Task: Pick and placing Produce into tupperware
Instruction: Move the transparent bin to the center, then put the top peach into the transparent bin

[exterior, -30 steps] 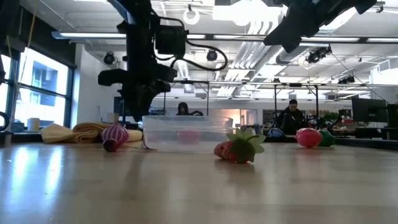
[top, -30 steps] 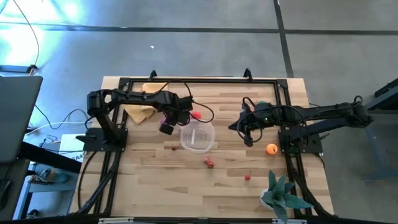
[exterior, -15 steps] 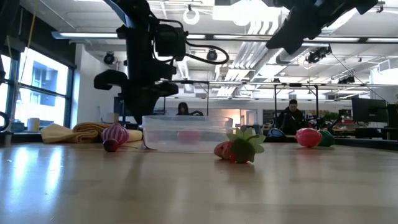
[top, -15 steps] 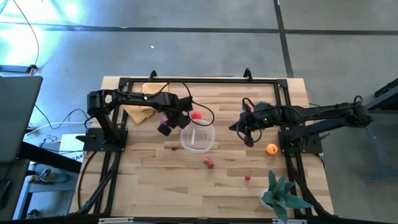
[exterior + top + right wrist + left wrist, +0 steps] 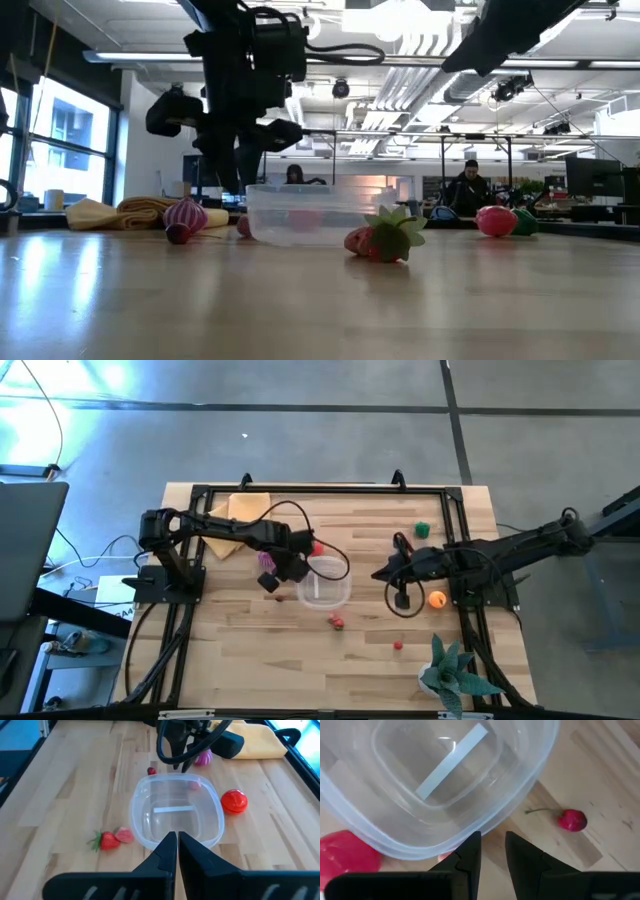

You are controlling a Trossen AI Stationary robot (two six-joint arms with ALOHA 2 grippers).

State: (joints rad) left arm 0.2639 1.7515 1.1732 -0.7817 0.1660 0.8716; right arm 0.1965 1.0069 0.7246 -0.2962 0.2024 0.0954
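Observation:
The clear tub [image 5: 325, 582] [image 5: 176, 812] stands empty on the table's middle. My left gripper [image 5: 296, 570] [image 5: 493, 840] points down at the tub's left rim, open by a narrow gap. A small pink piece [image 5: 445, 856] lies below it, beside the tub. Around the tub lie a red tomato [image 5: 318, 547], a purple bulb [image 5: 267, 558], a cherry [image 5: 571, 820] and a strawberry [image 5: 337, 622] [image 5: 385, 238]. My right gripper [image 5: 376, 573] [image 5: 177, 836] hovers shut, right of the tub. My left gripper comes from above, fingers pointing down. One fingertip [image 5: 472, 842] stands against the outer rim [image 5: 465, 832] on the tub's left side, nothing between the two fingers. The tub rests flat on the table.
An orange piece [image 5: 437, 599], a green piece [image 5: 422, 530] and a small red one [image 5: 398, 645] lie on the table's right half. A spiky potted plant [image 5: 450, 670] stands at the near right corner. A folded yellow cloth [image 5: 235, 520] lies at the far left. People sit in the room behind.
My left gripper has swung toward the near edge and the right, around to the tub's left rim. The tub has slid a little toward the right. My right arm has moved toward the near edge, uncovering the green piece.

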